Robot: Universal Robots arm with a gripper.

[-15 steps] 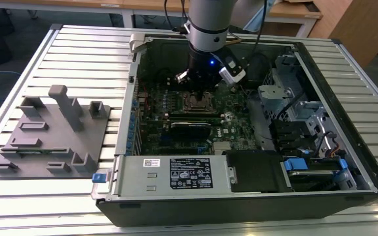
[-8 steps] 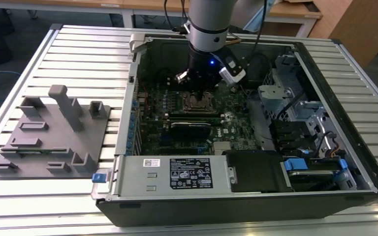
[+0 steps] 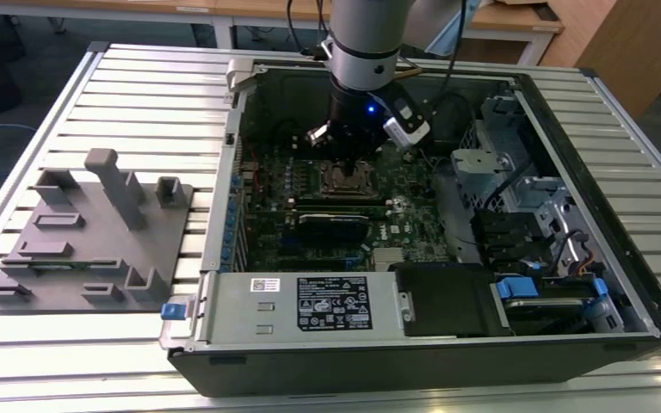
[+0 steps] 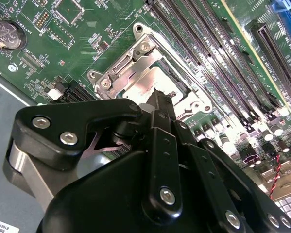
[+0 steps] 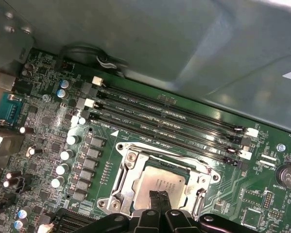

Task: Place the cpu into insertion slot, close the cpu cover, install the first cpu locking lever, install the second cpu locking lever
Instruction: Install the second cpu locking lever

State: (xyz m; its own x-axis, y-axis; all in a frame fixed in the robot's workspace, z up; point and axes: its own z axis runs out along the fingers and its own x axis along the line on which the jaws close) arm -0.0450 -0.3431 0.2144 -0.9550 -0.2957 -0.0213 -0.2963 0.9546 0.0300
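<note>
The gripper (image 5: 161, 200) hung low over the motherboard (image 3: 319, 219) inside the open computer case (image 3: 606, 284), right above the insertion slot (image 5: 130, 187). In both wrist views the cpu (image 5: 172, 182) lay flat in that slot, silvery top up, with the jaws drawn together to a narrow tip at its near edge. They did not pinch the chip; whether they touched it, I could not tell. The cpu cover (image 4: 123, 73) seemed to frame the chip. By my reading, placing was done or nearly so, and the cover and levers called for a careful press.
</note>
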